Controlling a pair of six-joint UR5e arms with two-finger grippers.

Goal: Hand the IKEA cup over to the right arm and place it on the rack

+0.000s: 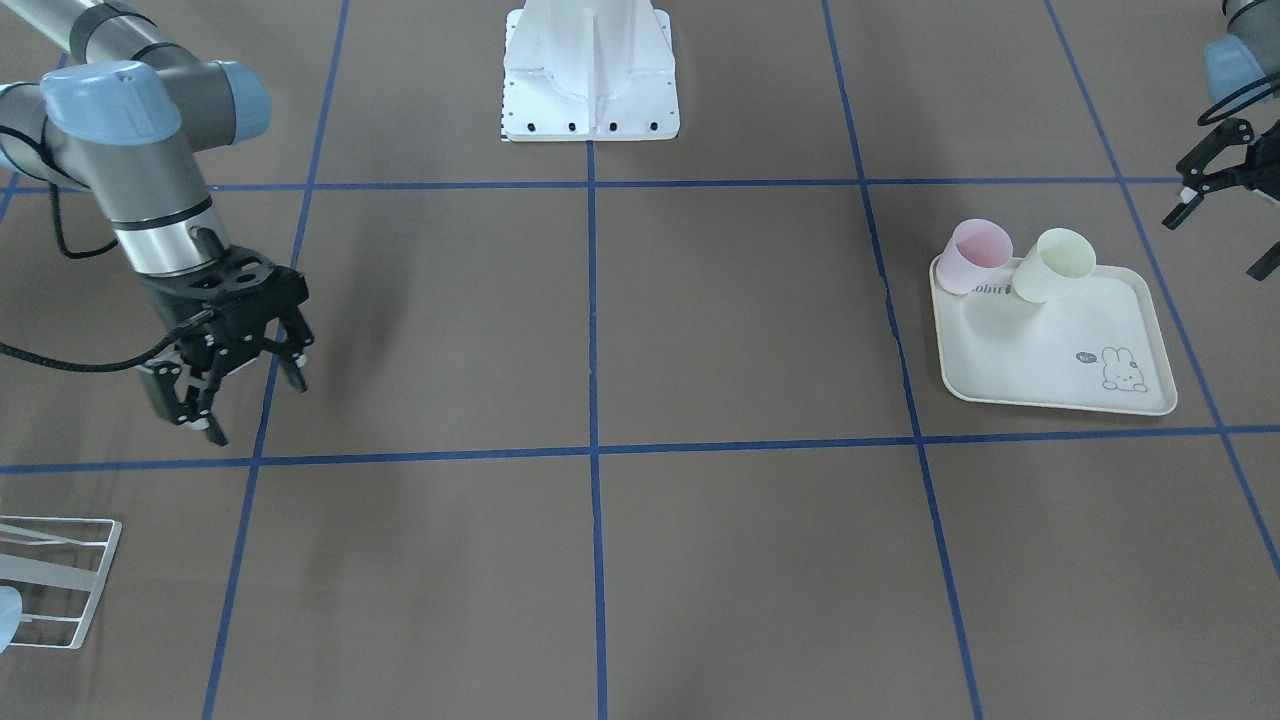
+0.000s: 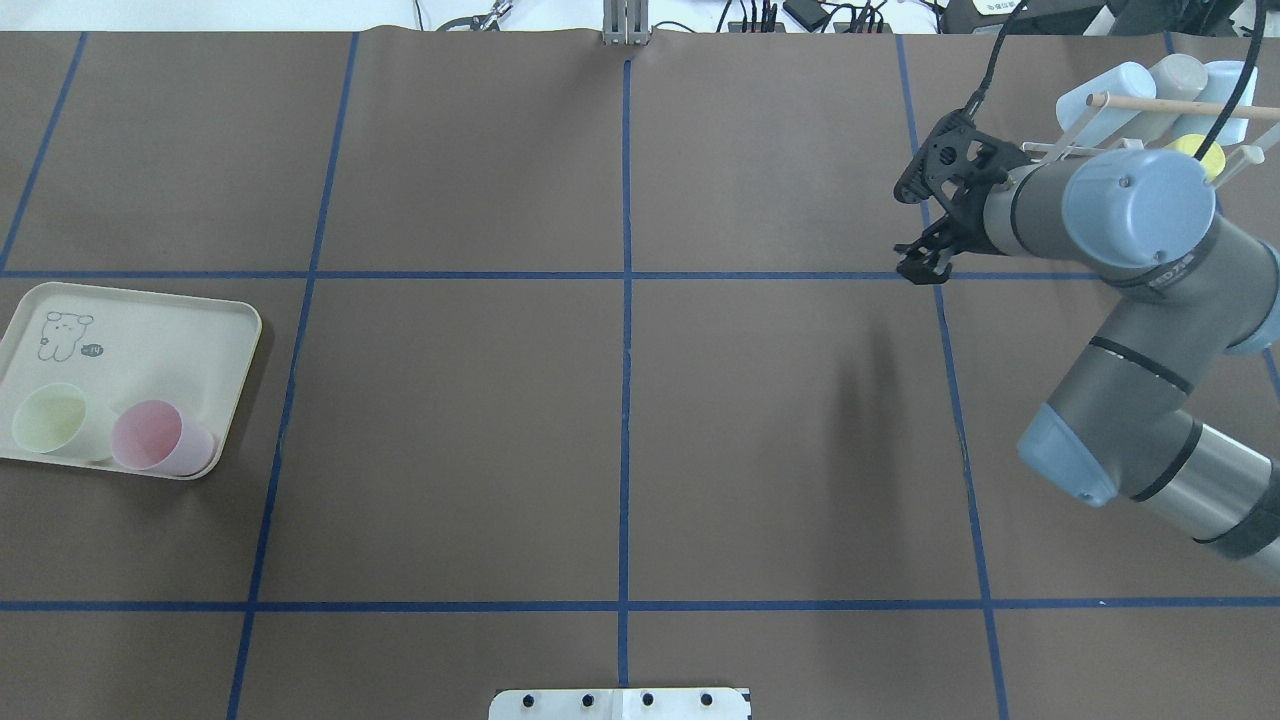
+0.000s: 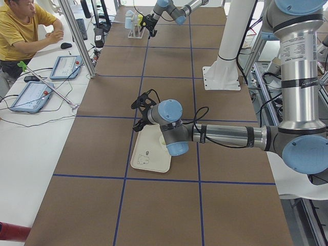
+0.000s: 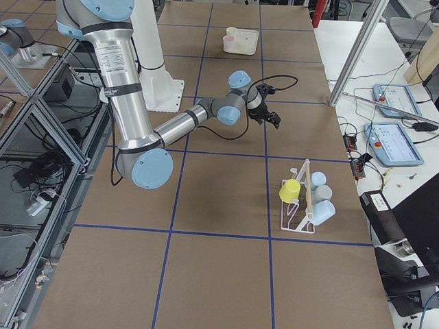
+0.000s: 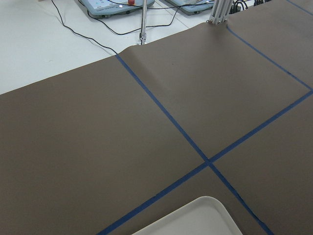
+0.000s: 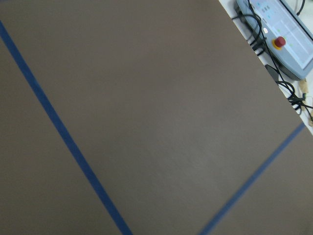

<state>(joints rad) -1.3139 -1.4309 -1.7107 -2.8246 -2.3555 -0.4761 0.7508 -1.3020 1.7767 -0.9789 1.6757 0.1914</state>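
Observation:
Two cups stand on a cream rabbit-print tray (image 1: 1060,370): a pink cup (image 1: 975,255) and a pale green cup (image 1: 1055,262). In the overhead view the pink cup (image 2: 155,437) and green cup (image 2: 50,420) sit at the tray's near end. My left gripper (image 1: 1225,235) hovers open and empty beside the tray, just past its cup end. My right gripper (image 1: 245,400) hangs open and empty above the table, a little way from the white wire rack (image 4: 302,205). Several blue, grey and yellow cups hang on that rack (image 2: 1150,90).
The white robot pedestal (image 1: 590,80) stands at the table's middle edge. Blue tape lines grid the brown table. A seated person (image 3: 23,28) and control tablets (image 3: 66,66) are at a side bench beyond the table.

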